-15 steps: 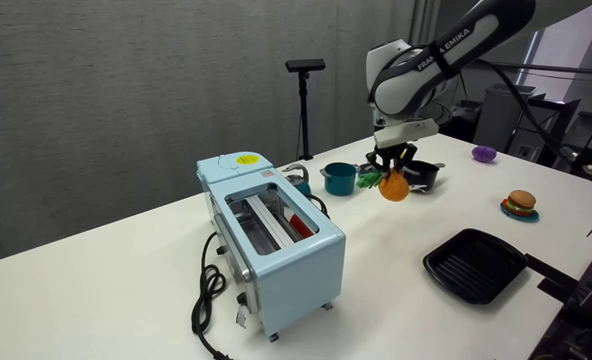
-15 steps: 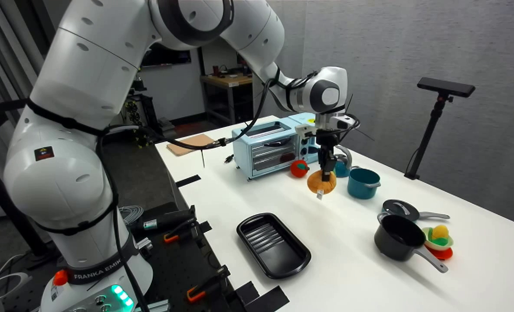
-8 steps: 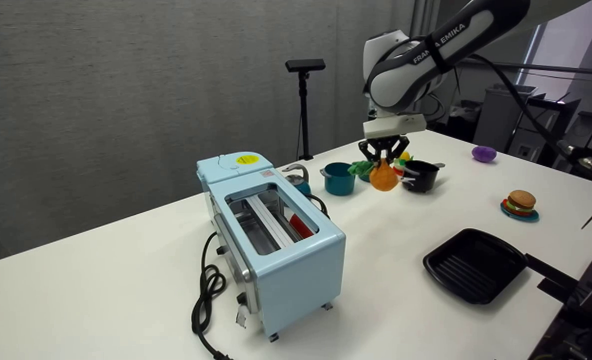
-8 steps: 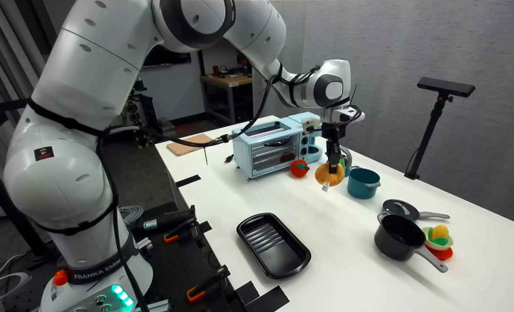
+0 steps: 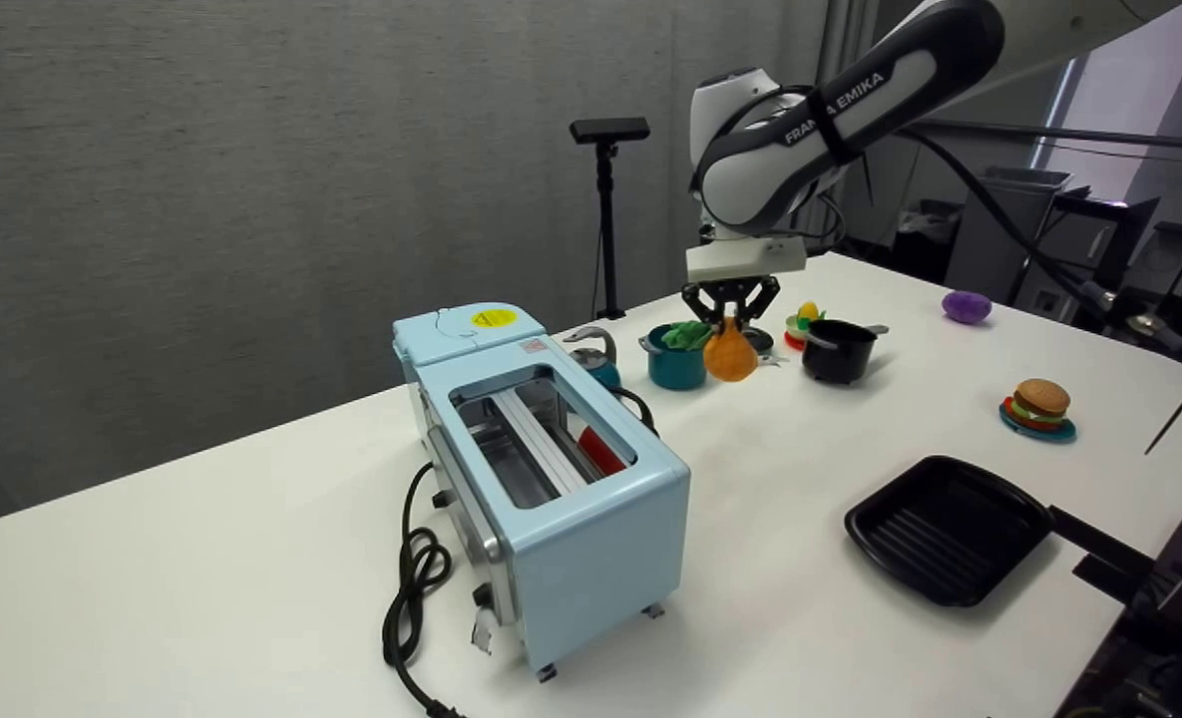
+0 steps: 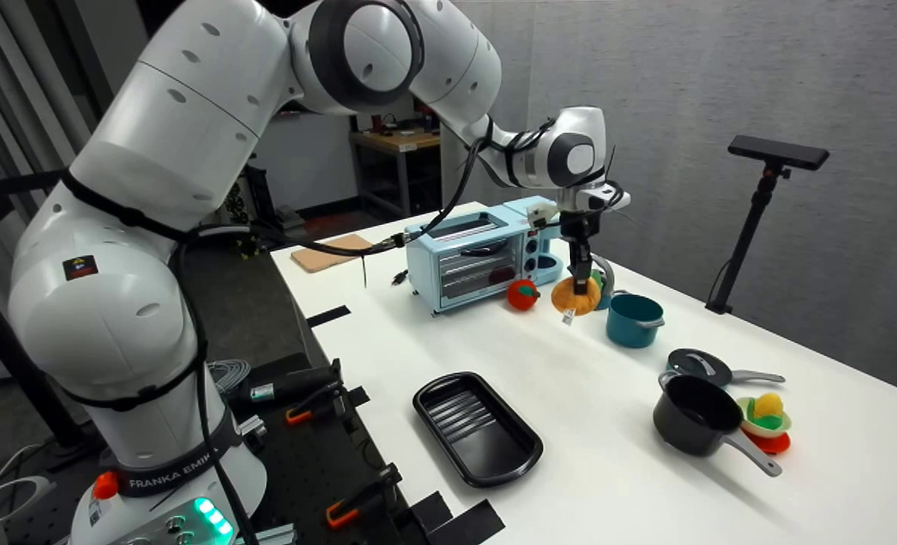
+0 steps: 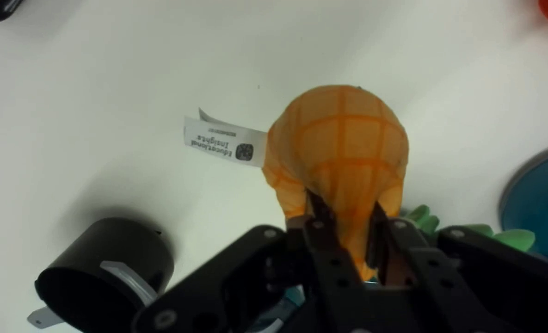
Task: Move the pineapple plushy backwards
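The gripper (image 7: pixel 348 212) pinches the pineapple plushy (image 7: pixel 343 138) near the teal pot (image 6: pixel 630 331). In an exterior view, the plushy's green tuft (image 5: pixel 688 335) hides part of the pot.

Pineapple plushy (image 5: pixel 730 358): in the gripper (image 5: pixel 729 324), above the table (image 5: pixel 201 578)
Toaster oven (image 5: pixel 600 558): on the table, left of the plushy in both exterior views
Saucepan (image 5: pixel 835 363): right of the plushy in both exterior views
Kettle (image 5: pixel 603 373): between toaster oven and pot (image 5: pixel 676 372) in an exterior view
Burger toy (image 5: pixel 1041 399): on a plate (image 5: pixel 1057 434), behind the baking pan (image 5: pixel 950 531) in an exterior view
Bowl (image 6: pixel 764 433): just right of the saucepan in an exterior view, toy food (image 6: pixel 768 404) inside
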